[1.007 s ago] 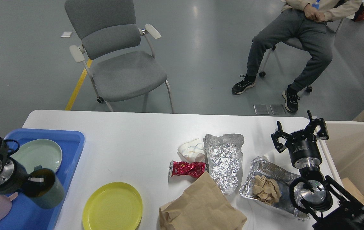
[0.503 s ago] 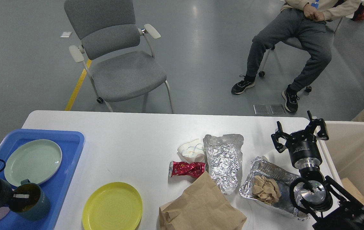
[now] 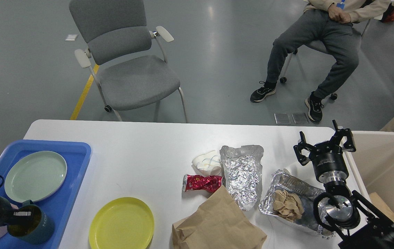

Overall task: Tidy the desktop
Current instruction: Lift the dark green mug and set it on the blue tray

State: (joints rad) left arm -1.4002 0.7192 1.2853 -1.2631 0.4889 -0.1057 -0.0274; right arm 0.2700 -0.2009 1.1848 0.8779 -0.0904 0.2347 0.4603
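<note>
The white counter [image 3: 141, 152] fills the lower half of the head view and carries both dishes and litter. At its left end a blue tray [image 3: 75, 148] holds a pale green plate [image 3: 36, 175] and a dark teal mug [image 3: 32, 224]; the left gripper [image 3: 19, 215] sits at the mug's rim, its fingers pinching the wall of the mug, with the mug low over or resting on the tray beside a pink object at the frame's corner, too cut off to identify. A yellow plate [image 3: 121, 223] lies on the counter just beside the tray. To the right lie a crumpled white tissue [image 3: 206, 161], a crushed red can [image 3: 202, 182], a foil bag [image 3: 242, 173], a brown paper bag [image 3: 217, 224] and a foil container [image 3: 287, 193] holding crumpled brown paper [image 3: 288, 204]. The right gripper [image 3: 325, 145] hovers above the counter's right end with its fingers spread and nothing between them, next to a beige bin [image 3: 384, 162]. Risks, as judged from this layout: a release made while the mug is tilted could tip it against the green plate or the pink object; a rim pinch gives little resistance to rotation; and the light foil and paper items may crush or slide rather than lift cleanly.
</note>
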